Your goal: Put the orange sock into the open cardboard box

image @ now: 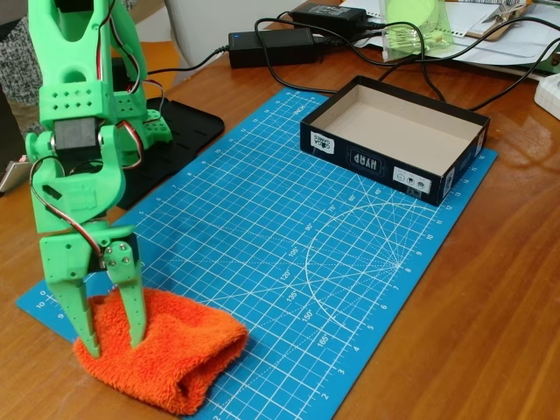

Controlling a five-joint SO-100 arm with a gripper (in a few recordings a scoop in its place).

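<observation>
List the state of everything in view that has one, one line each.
Orange sock: folded, lying on the blue cutting mat, not in the box.
Cardboard box: open, nothing inside, at the mat's far corner.
Gripper: open, fingertips down on the sock's left end, one on either side of a bunched part.
Power adapter: on the desk, cables attached.
</observation>
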